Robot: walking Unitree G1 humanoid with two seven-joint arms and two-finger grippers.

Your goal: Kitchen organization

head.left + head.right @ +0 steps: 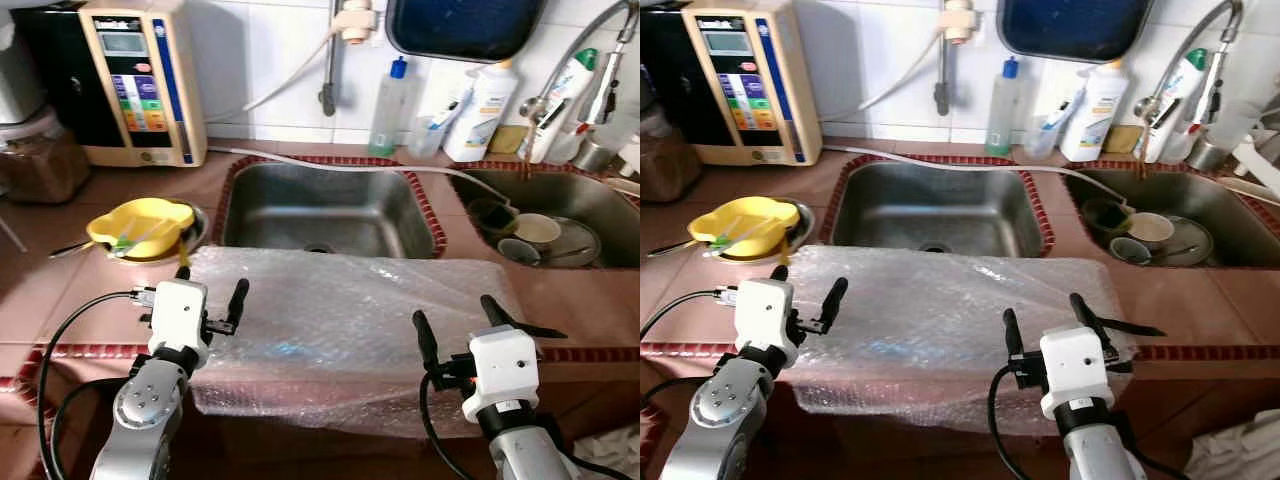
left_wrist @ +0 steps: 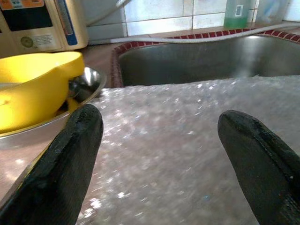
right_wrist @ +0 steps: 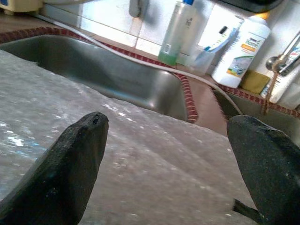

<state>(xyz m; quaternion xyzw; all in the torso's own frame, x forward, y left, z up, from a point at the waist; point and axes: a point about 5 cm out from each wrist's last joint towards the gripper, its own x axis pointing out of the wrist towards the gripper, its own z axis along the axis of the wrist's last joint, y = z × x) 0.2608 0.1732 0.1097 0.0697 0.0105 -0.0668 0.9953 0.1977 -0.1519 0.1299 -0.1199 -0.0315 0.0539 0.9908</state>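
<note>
Brown tiled surface [image 1: 60, 290] with a red-trimmed edge runs before you, backed by a white tiled wall, and a double steel sink is set into it: the left basin [image 1: 325, 210] is bare metal, the right basin [image 1: 560, 215] holds a few cups and dishes. You have a sheet of bubble wrap [image 1: 340, 320] spread flat on the surface in front of the left basin, its near edge hanging over the front lip. Your left end effector [image 1: 210, 295] sits at the sheet's left edge, fingers spread apart with nothing between them; in the left wrist view the two black fingertips [image 2: 75, 154] frame the wrap, low over it, though you cannot tell whether they touch. Your right end effector [image 1: 455, 325] is near the sheet's right front part, also open and empty, its fingers pointing forward over the plastic. Both silver arms come up from below the front edge, wrists roughly level, aimed toward the wall. Just left of the sheet you see a yellow bowl [image 1: 140, 225] resting in a steel bowl [image 1: 195, 228]. A beige water machine [image 1: 140, 80] stands at the back left, and bottles of cleaner [image 1: 480, 110] line the wall behind the sinks.
</note>
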